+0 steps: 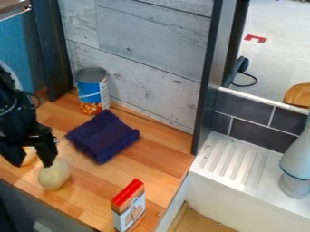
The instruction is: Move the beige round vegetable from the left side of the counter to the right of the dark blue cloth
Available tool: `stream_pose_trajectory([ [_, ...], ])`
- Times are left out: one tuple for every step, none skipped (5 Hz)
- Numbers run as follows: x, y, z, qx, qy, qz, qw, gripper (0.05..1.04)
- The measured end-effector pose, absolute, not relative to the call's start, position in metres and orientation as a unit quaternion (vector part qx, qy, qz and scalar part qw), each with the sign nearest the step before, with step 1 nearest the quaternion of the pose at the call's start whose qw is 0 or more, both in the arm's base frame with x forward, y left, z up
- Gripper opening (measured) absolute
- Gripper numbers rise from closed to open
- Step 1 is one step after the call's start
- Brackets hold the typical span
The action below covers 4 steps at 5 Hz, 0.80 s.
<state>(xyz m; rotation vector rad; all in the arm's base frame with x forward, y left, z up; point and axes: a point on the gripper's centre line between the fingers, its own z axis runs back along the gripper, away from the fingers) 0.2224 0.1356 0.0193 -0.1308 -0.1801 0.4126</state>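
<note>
The camera view has two pale round things, one can, one cloth and one box on the wooden counter. The larger round thing (54, 174) lies near the front edge, just below the gripper (30, 159) at the left. The smaller one (29, 155) shows between the fingers, partly hidden by them; whether they touch it cannot be told.

The gripper is black and points down, its two fingers spread wide apart, released rather than clenched. The tip of one finger is right at the top of the larger round thing; whether they touch is unclear.

The one dark purple cloth (103, 137) lies folded in the middle of the counter (154, 158). Behind it, by the grey plank wall (151, 50), stands the one blue, white and orange can (91, 93). The one red-topped box (128, 210) stands upright near the front right.

To the right are one white ridged drainboard (233, 165), dark tiles (260, 136) and one light grey object (297, 158) at the edge.
</note>
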Motion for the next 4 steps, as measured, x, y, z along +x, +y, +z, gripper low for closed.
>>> stream_pose_trajectory([
  [0.224,0.130,0.013,-0.071,-0.110,0.233,0.964,1.001],
  [0.230,0.122,0.008,-0.071,-0.106,0.228,0.965,1.001],
  [0.234,0.120,-0.001,-0.047,-0.089,0.214,0.972,1.001],
  [0.239,0.115,-0.010,-0.037,-0.078,0.212,0.973,1.000],
])
